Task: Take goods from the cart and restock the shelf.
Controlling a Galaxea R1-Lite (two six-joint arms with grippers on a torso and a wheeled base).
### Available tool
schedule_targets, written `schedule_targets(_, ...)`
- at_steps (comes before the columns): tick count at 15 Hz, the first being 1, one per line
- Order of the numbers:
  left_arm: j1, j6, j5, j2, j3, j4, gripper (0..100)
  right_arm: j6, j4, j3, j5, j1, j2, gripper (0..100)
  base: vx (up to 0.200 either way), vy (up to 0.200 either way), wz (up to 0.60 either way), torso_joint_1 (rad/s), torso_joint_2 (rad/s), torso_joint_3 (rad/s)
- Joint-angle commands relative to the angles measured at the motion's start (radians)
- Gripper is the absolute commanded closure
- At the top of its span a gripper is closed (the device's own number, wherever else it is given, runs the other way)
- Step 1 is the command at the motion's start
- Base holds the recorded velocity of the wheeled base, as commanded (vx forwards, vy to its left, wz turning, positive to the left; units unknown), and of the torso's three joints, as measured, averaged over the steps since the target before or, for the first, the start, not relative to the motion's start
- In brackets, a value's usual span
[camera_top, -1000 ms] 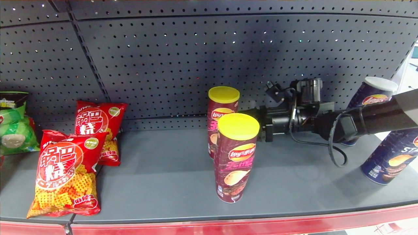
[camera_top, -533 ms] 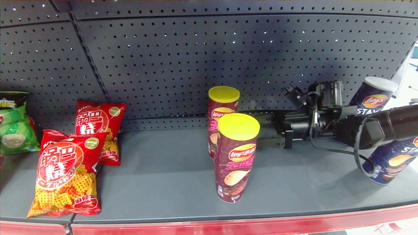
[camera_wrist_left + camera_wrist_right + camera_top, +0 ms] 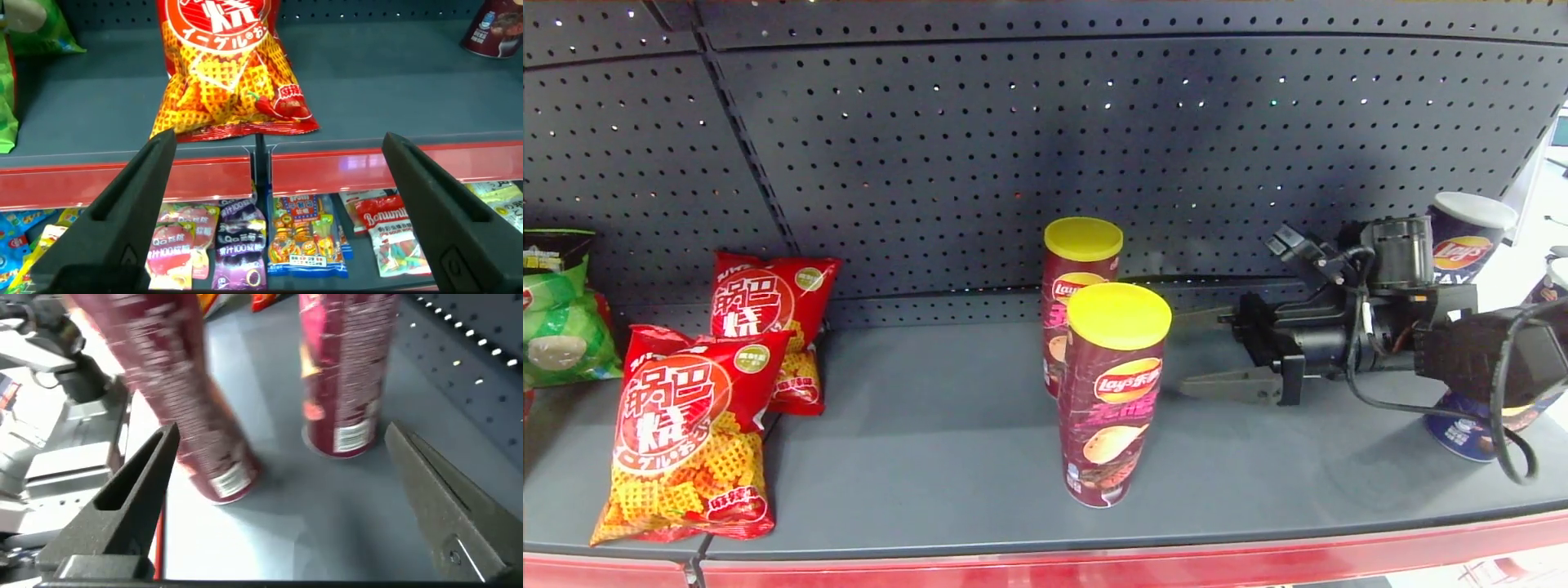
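Observation:
Two maroon chip cans with yellow lids stand upright mid-shelf, the front can (image 3: 1115,392) (image 3: 184,400) just ahead of the rear can (image 3: 1081,278) (image 3: 347,367). My right gripper (image 3: 1188,347) (image 3: 282,433) hovers low over the grey shelf (image 3: 931,441) to the right of both cans, open, nothing between its fingers, clear of the cans. My left gripper (image 3: 279,139) is open and empty in front of the shelf's red front edge (image 3: 343,159), facing a red snack bag (image 3: 229,73).
Two red snack bags (image 3: 686,433) (image 3: 772,318) and a green bag (image 3: 556,327) lie at the shelf's left. Two blue cans (image 3: 1470,237) (image 3: 1462,425) stand at the far right, behind my right arm. A lower shelf holds several small packets (image 3: 278,237).
My right gripper has drawn back to the right, away from the two maroon cans, its open fingers now in plain sight. Both cans stayed put.

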Motion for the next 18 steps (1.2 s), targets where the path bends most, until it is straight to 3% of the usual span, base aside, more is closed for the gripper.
schedule_targets(1, 0.000, 0.000, 0.000, 0.000, 0.000, 0.000, 0, -0.001, -0.001, 0.048, 0.001, 0.005, -0.061, 0, 0.000, 0.000, 0.00, 0.000, 0.00, 0.000)
schedule_targets(18, 0.000, 0.000, 0.000, 0.000, 0.000, 0.000, 0, 0.002, -0.001, 0.108, -0.015, 0.194, -0.092, 0, 0.000, 0.000, 0.00, 0.000, 0.00, 0.000)
